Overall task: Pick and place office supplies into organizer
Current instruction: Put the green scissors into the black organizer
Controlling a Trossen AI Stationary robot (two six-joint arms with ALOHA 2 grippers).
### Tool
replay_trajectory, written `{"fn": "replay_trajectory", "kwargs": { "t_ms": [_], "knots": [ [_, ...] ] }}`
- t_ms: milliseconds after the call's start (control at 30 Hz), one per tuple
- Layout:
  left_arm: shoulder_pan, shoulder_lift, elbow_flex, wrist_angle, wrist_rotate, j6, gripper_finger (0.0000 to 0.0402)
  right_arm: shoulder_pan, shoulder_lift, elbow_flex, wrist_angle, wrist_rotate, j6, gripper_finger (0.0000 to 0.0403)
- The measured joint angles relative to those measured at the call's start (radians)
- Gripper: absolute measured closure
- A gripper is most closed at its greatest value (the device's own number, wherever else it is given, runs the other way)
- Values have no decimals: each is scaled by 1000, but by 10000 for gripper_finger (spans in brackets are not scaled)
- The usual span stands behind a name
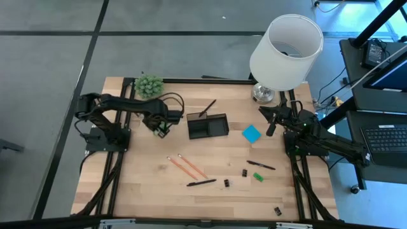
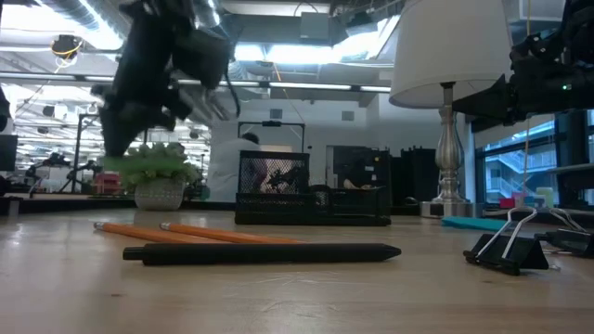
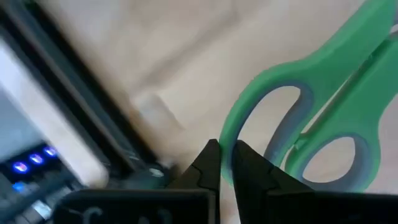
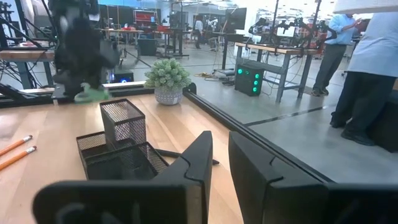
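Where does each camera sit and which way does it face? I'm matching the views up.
High: overhead, straight down; both arms, organizer.
Low: table height, level across; black pen nearest, left arm above.
Left wrist: past left gripper, shut on green-handled scissors.
Right wrist: past right gripper, across the table into the room.
Shared: organizer and potted plant appear in high, low and right wrist.
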Motion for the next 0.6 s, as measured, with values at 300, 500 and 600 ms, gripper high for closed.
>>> {"fn": "replay_trajectory", "kwargs": {
  "t_ms": [300, 500, 600],
  "knots": [
    [-10, -72, 245, -135, -337, 174, 387, 0, 0, 0, 0, 0, -4, 345],
    [-41, -72, 289, -18, -617, 597, 387, 0, 0, 0, 0, 0, -4, 345],
    [-59, -58, 289, 67, -778, 784, 387, 0, 0, 0, 0, 0, -4, 345]
  ]
}}
